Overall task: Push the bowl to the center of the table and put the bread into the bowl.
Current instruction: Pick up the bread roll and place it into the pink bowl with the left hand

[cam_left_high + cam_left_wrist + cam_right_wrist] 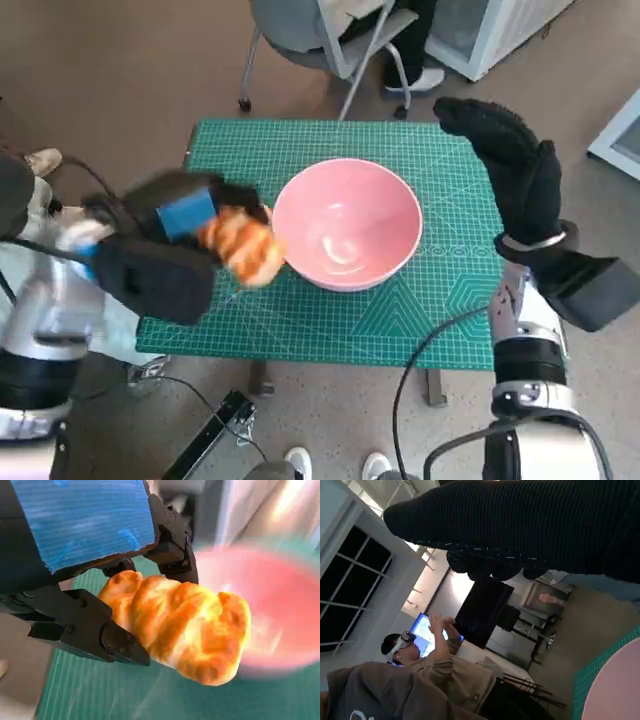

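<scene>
Bread (185, 630) is sitting pinched in the left robot hand (165, 245), hovering just beside the pink bowl's (347, 222) near-left rim, above the green mat on the table (300, 330). Bowl is resting near the table's middle, with nothing in it. Right robot hand (510, 165) is hanging raised over the table's far right corner, fingers extended, gripping nothing. A person (420, 675) is sitting beyond, arms raised.

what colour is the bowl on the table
Pink, inside and out. The bowl shows best in the head view, sitting on the green mat.
</scene>
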